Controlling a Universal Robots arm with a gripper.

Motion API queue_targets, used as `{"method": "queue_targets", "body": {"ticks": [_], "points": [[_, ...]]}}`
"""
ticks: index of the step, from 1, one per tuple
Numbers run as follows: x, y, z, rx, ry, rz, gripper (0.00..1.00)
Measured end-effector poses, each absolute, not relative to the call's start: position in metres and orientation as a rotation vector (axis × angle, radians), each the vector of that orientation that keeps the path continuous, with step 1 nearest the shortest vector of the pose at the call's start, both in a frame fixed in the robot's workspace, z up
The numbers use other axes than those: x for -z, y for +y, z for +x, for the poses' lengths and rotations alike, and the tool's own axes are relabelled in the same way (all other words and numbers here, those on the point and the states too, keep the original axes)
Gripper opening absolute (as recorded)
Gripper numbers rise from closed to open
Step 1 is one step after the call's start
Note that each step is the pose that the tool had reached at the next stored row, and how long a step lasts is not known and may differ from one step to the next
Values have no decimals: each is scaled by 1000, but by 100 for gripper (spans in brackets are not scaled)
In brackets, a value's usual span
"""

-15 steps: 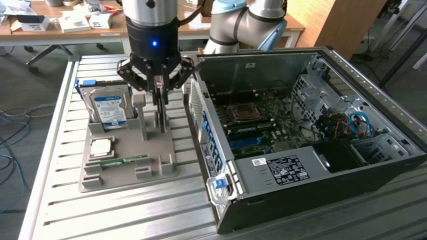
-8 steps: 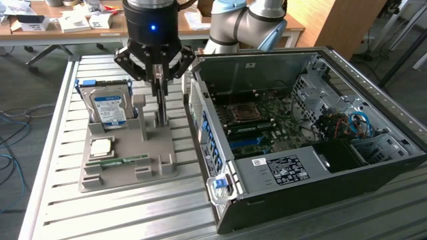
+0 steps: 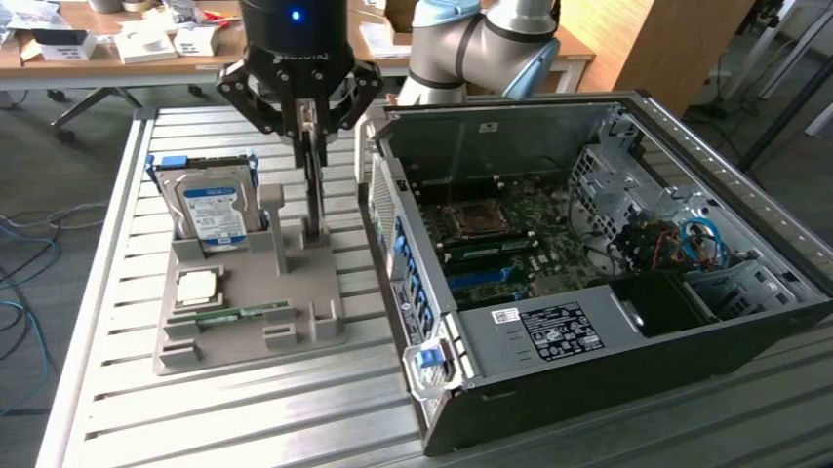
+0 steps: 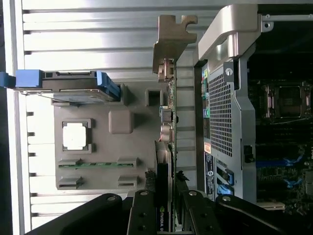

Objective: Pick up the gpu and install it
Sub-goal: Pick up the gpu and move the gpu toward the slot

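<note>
The gpu (image 3: 312, 190) is a thin dark card seen edge-on, standing upright with its lower end at the grey holder (image 3: 248, 336). My gripper (image 3: 302, 117) comes straight down over its top edge, one finger on each side, and is shut on it. In the wrist view the gpu (image 4: 167, 122) runs away from the gripper (image 4: 164, 215), and its grey metal end bracket (image 4: 172, 34) is at the far end. Whether the card has left its slot in the holder (image 4: 110, 161) I cannot tell. The open computer case (image 3: 586, 322) lies just beside the holder, with its motherboard (image 3: 501, 234) exposed.
The holder also carries a silver hard drive (image 3: 213, 210) with a blue label, a square processor chip (image 3: 198, 286) and a green memory stick (image 3: 241, 314). All of it rests on a slatted metal table (image 3: 234, 419). The case's perforated rear wall (image 4: 220, 117) stands close to the card.
</note>
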State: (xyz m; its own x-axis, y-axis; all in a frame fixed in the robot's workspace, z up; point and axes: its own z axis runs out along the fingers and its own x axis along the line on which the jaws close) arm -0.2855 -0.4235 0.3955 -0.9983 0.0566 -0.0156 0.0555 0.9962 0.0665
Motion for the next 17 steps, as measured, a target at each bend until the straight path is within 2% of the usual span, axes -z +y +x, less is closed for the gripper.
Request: {"method": "queue_targets", "body": {"ticks": [9,17], "points": [[-417,-424,-285,-107,3118,87,26],[-418,-423,-286,-107,3118,87,26]]}}
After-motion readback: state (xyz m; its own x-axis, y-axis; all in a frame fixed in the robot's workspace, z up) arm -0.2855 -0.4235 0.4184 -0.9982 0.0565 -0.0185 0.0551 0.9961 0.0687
